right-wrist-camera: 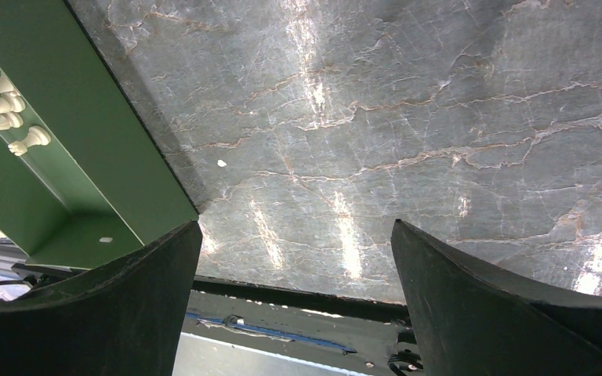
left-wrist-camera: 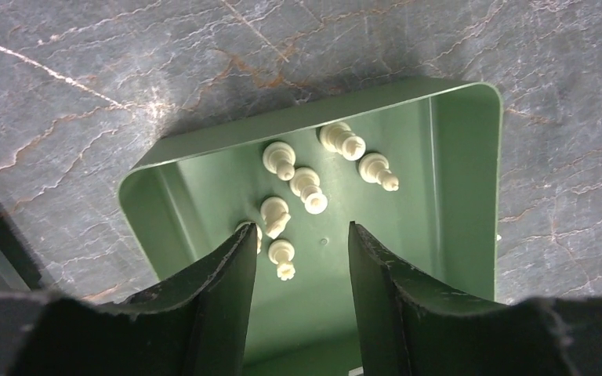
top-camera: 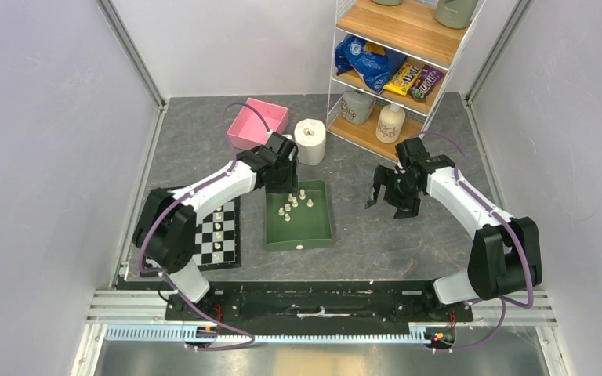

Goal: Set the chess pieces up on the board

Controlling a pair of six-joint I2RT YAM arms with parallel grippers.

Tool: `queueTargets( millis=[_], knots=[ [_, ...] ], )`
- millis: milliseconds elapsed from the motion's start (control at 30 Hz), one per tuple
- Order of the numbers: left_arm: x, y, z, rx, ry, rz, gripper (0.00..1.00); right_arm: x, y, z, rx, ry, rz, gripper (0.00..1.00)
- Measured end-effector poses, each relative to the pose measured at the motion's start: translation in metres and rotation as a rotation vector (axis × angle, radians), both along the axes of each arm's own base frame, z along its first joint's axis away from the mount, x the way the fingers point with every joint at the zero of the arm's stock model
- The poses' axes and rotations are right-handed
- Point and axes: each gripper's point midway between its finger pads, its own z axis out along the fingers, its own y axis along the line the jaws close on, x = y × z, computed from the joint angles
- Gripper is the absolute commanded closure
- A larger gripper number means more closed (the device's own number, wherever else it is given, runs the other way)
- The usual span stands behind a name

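From above, the left hand (top-camera: 281, 191) hangs over the far end of a green tray (top-camera: 317, 235), where a loose cluster of cream chess pieces (top-camera: 291, 202) sits. A few more stand in a single column on the board (top-camera: 231, 254), which lies on the desk (top-camera: 439, 141) just left of the tray. The right hand (top-camera: 388, 200) hovers over bare desk to the right of the tray, well apart from everything. From the left wrist, we see the fingers (left-wrist-camera: 227, 282) spread with nothing pinched, and the nearest piece (left-wrist-camera: 282, 257) sits low in the gap between them, closer to the left finger. Its neighbours crowd just beyond. The pieces seem to stand on their bases, long axes up and down, though from this angle we cannot rule out one being tipped. We judge them light, hard, smooth and easy to topple, so a gentle pinch across the narrow waist under the rounded top suits best, straight from above to spare the neighbours. From the right wrist, that hand is spread wide and empty above the desk, the tray's outer wall at its left.
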Motion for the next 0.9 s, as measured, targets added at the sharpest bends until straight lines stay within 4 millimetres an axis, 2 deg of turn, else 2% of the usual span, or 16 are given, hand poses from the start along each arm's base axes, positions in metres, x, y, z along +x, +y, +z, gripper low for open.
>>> queueTargets(
  millis=[267,667,900],
  knots=[
    [0.005,-0.01,-0.004,-0.002,0.008,-0.001,0.5,0.0,0.0,0.0,0.0,0.0,0.0,0.01],
    [0.006,-0.01,-0.015,0.014,0.033,0.009,0.52,0.0,0.0,0.0,-0.001,0.0,0.0,0.01],
    [0.007,-0.011,-0.013,0.01,0.028,0.01,0.51,0.0,0.0,0.0,-0.001,0.0,0.0,0.01]
  ],
)
